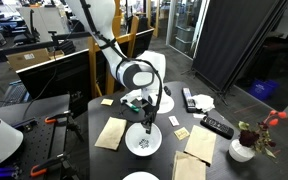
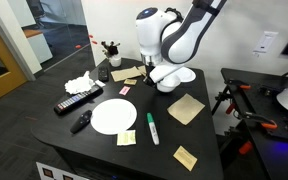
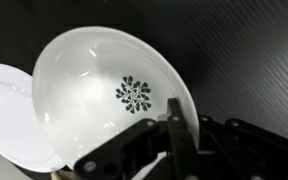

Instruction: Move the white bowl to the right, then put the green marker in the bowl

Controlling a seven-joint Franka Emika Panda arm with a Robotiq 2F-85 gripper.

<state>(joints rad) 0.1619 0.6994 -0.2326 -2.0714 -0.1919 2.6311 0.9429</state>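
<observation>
The white bowl [image 3: 104,85], with a dark flower pattern in its centre, fills the wrist view. It also shows in both exterior views [image 1: 142,141] [image 2: 176,75], under the arm. My gripper [image 3: 174,135] [image 1: 147,121] [image 2: 161,70] is shut on the bowl's rim, with one finger across the edge. The green marker [image 2: 152,128] lies flat on the black table, apart from the bowl and next to the plain plate. It does not show in the wrist view.
A plain white plate [image 2: 112,116] [image 3: 4,110] [image 1: 140,177] lies beside the bowl. Three black remotes [image 2: 74,101] [image 1: 216,126], crumpled tissue [image 2: 80,83], tan paper sheets [image 2: 185,109] [image 1: 111,133], sticky notes and a flower vase [image 1: 243,150] sit around the table.
</observation>
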